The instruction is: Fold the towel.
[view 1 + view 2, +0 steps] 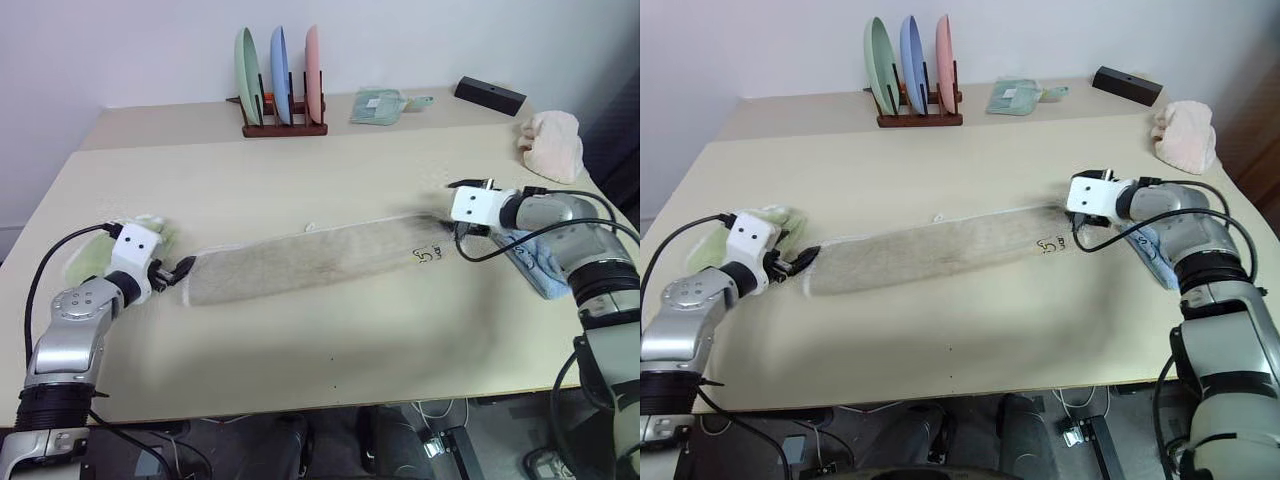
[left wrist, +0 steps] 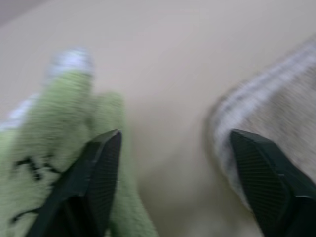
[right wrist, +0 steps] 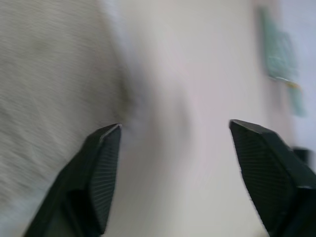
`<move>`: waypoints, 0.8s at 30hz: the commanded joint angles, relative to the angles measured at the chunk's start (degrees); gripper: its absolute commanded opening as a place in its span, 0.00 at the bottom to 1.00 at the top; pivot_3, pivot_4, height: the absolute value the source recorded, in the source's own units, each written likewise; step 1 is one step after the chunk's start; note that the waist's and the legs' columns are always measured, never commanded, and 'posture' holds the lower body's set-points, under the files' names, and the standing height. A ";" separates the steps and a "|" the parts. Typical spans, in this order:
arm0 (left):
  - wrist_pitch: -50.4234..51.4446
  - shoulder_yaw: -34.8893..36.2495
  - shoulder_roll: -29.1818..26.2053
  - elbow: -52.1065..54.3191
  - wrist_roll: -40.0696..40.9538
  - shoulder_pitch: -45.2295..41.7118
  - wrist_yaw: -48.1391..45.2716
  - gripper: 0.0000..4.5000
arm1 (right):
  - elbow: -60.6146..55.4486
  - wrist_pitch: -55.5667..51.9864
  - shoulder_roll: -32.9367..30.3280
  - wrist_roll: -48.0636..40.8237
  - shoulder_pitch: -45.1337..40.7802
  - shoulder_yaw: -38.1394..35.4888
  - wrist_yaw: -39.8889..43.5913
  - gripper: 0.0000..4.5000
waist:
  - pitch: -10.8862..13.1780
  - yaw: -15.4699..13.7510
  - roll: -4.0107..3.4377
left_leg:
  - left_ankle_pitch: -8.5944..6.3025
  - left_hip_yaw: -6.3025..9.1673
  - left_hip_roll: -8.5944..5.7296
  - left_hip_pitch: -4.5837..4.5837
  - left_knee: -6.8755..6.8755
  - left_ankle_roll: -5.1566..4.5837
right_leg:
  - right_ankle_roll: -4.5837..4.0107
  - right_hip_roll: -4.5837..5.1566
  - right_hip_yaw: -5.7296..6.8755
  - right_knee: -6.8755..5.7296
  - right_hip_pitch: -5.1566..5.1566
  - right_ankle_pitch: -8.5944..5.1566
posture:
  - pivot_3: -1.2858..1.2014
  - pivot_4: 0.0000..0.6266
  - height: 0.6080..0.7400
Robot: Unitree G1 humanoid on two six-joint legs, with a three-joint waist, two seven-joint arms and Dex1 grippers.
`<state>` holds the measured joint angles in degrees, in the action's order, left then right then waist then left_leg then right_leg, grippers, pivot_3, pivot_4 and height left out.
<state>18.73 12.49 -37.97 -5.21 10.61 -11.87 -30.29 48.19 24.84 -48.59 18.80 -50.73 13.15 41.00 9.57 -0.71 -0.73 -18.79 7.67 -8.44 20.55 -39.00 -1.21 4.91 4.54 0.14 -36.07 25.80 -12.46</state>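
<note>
**Towel laid out long, both grippers empty at its ends**

Left wrist view: the left gripper (image 2: 175,163) stands wide open and holds nothing; one black ribbed finger lies over the light green towel (image 2: 54,148), the other over the rounded end of the towel (image 2: 276,113). The risk here, as I judge it, is that a closing pinch gathers green pile instead of beige, since the green cloth lies just beside that end of the towel. The right gripper (image 3: 175,163) is likewise spread wide and empty, one finger over the towel's far end, the other over bare table (image 1: 300,170). A shallow grasp there could catch only the white stitched edge and slip, or snag the light blue towel (image 1: 535,265) lying under the arm, just past that end.

The towel is a long, narrow strip of beige terry, soft and nappy, with pale edging and a small dark printed mark near its right-hand end; it lies flat across the table's middle. Beyond the towel stand three thin plates (image 1: 280,75) upright in a dark wooden rack, with a pink crumpled cloth (image 1: 552,143) off to the right.
</note>
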 commanded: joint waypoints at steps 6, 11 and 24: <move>-0.61 -0.18 3.18 14.18 2.79 1.76 0.43 0.77 | -34.62 -36.80 -1.55 -28.25 19.83 -20.57 9.44 1.00 | -0.02 -0.36 0.03 | 0.00 0.05 0.01 0.06 -0.07 -0.01 | 0.01 0.02 0.00 0.03 -0.05 0.01 | 0.52 0.24 1.00; 2.20 -5.48 4.80 22.71 6.70 3.39 -4.87 0.77 | -56.26 -67.36 0.87 -45.46 34.84 -29.87 6.89 1.00 | -0.03 -0.19 0.03 | -0.01 0.06 0.01 0.01 -0.10 -0.02 | 0.01 0.02 -0.01 0.02 -0.11 0.01 | 0.52 0.24 1.00; 2.76 -15.00 5.30 27.97 9.18 3.30 -13.57 0.77 | -62.49 -105.65 28.60 -60.90 31.00 -50.08 -25.57 1.00 | -0.12 -0.96 0.10 | -0.03 0.04 0.00 -0.13 -0.08 -0.05 | 0.01 0.02 -0.04 0.02 -0.22 0.01 | 0.52 0.24 1.00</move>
<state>21.96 -2.38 -32.66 21.12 19.31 -7.81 -43.58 -14.38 -79.40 -20.75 -41.84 -17.78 -33.63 19.06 9.45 -1.67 -0.63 -18.82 7.70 -8.44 20.40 -39.08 -1.26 4.92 4.55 0.09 -36.05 25.58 -12.45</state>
